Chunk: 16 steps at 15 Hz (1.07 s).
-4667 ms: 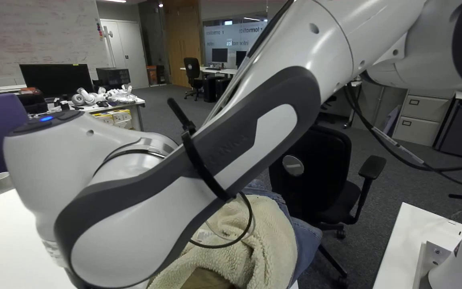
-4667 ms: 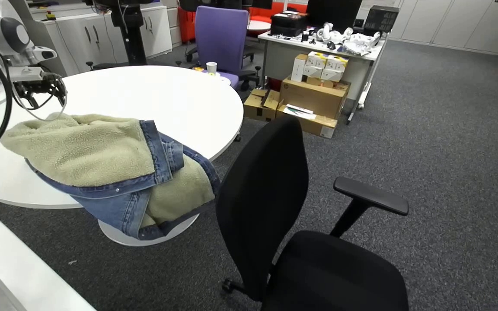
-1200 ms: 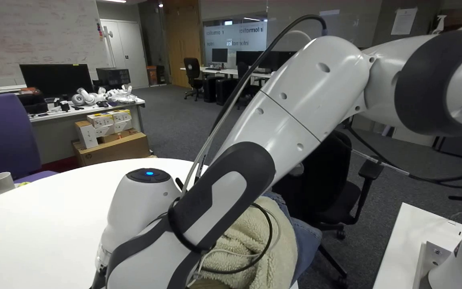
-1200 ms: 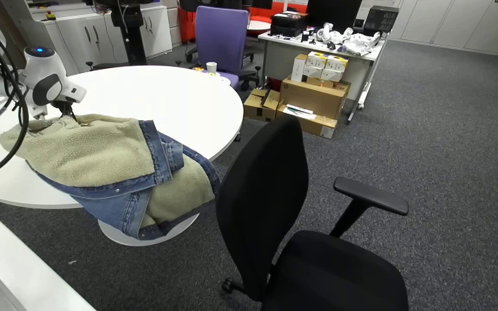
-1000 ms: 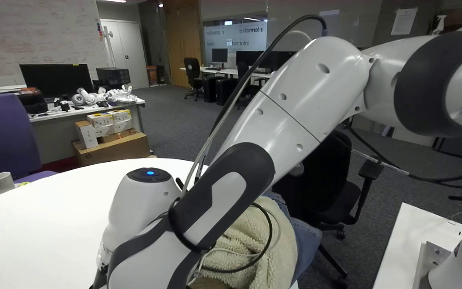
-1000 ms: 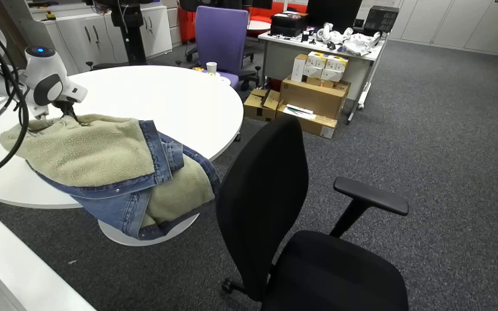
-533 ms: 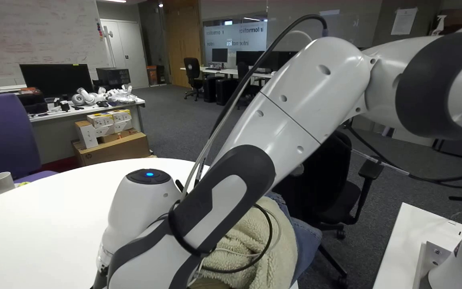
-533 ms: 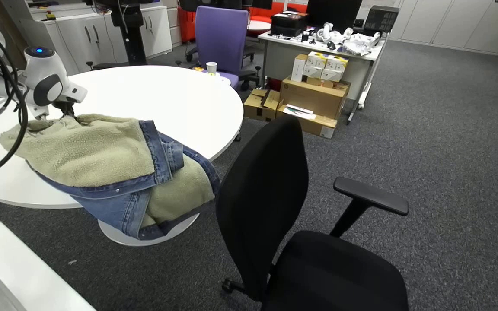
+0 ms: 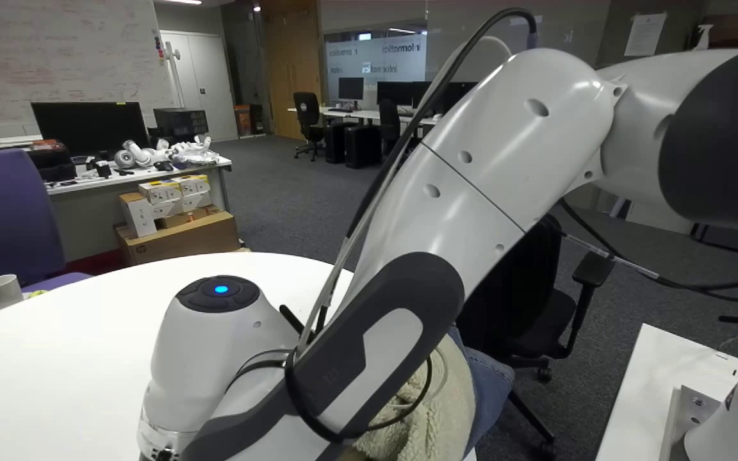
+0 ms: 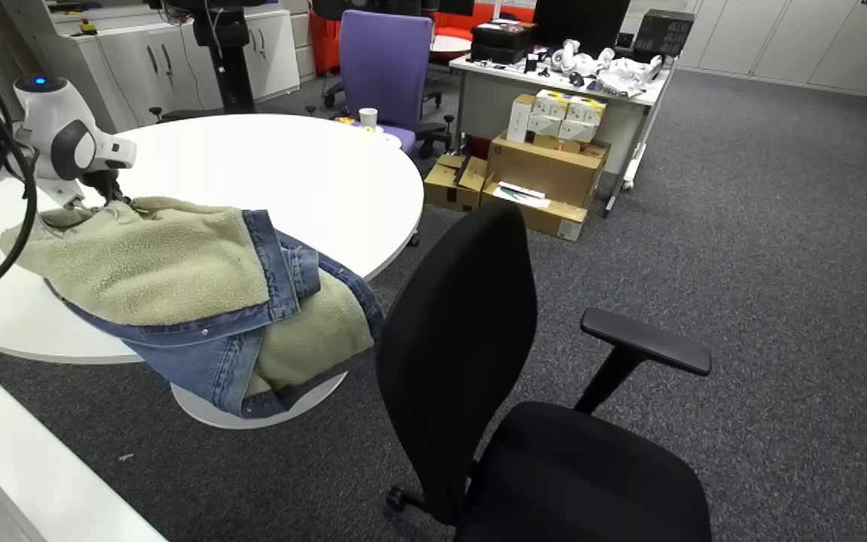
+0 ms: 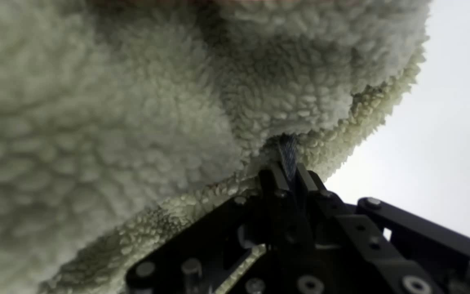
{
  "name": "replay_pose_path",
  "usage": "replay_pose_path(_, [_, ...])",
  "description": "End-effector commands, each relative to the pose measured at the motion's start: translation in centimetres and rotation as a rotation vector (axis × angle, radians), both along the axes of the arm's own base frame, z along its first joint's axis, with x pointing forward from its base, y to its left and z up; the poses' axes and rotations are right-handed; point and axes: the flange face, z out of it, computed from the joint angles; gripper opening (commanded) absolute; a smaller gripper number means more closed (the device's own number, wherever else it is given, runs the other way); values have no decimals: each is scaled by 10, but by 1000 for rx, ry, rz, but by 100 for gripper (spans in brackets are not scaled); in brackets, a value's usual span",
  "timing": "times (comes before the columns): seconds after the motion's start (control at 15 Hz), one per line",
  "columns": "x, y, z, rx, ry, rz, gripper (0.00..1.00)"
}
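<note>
In an exterior view, the jacket (image 10: 170, 263) spills over the near edge of the table (image 10: 290, 165) toward the black chair (image 10: 456, 361), white surface stretching past it to the far edge, and the gripper (image 11: 290, 173), nearly closed, pinches a thin denim strip (image 11: 288, 153) of the jacket.
</note>
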Motion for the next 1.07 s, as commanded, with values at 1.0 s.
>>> replay_pose_path(1.0, [-83, -56, 200, -599, -10, 677, 2])
